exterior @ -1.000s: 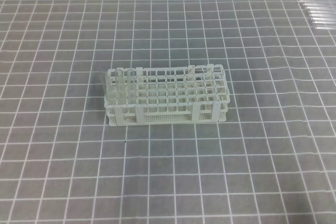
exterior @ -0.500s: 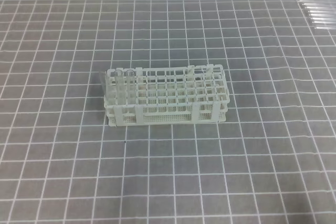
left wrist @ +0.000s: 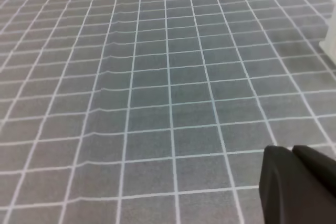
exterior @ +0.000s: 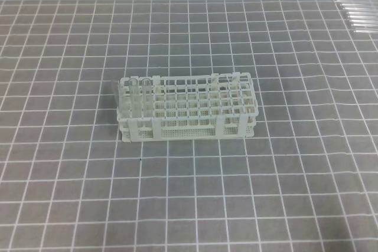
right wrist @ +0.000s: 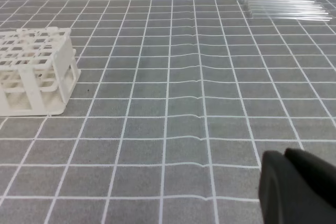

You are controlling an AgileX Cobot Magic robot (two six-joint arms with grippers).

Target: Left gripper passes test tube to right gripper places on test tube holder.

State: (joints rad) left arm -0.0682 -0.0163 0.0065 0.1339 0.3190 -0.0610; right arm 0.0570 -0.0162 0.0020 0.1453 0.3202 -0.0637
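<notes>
A grey mat (exterior: 189, 205) ruled with a white grid covers the whole table. One white test tube holder (exterior: 188, 110) stands near the mat's middle, its long side running left to right. In its left end stand a few clear tubes (exterior: 137, 92), two or three as far as the glass allows a count. At the mat's far right corner lies one row of loose test tubes (right wrist: 286, 4), about six, side by side and well apart from the holder. The left gripper (left wrist: 294, 182) and the right gripper (right wrist: 294, 187) each show only a black tip at the lower right of their wrist views; both are closed with nothing between their fingers.
</notes>
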